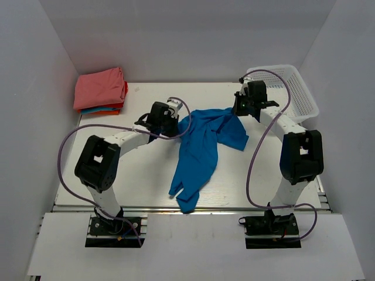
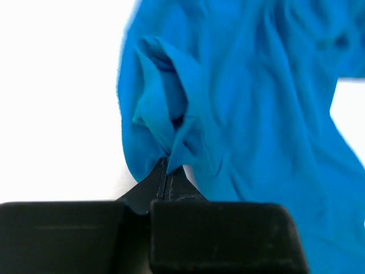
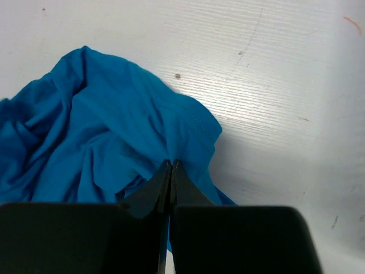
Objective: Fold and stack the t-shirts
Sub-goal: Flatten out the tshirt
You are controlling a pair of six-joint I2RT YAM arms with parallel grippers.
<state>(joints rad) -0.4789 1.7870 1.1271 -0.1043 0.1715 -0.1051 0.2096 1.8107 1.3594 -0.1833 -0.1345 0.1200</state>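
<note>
A bright blue t-shirt lies crumpled in the middle of the table, one end trailing to the front edge. My left gripper is shut on a bunched fold at the shirt's left upper edge. My right gripper is shut on the shirt's right upper edge. Both hold the cloth just above the table. A folded stack sits at the back left: a salmon-pink shirt on top, with blue and orange-red edges below it.
A white mesh basket stands at the back right corner, just behind my right arm. White walls close in the table on three sides. Purple cables loop beside both arms.
</note>
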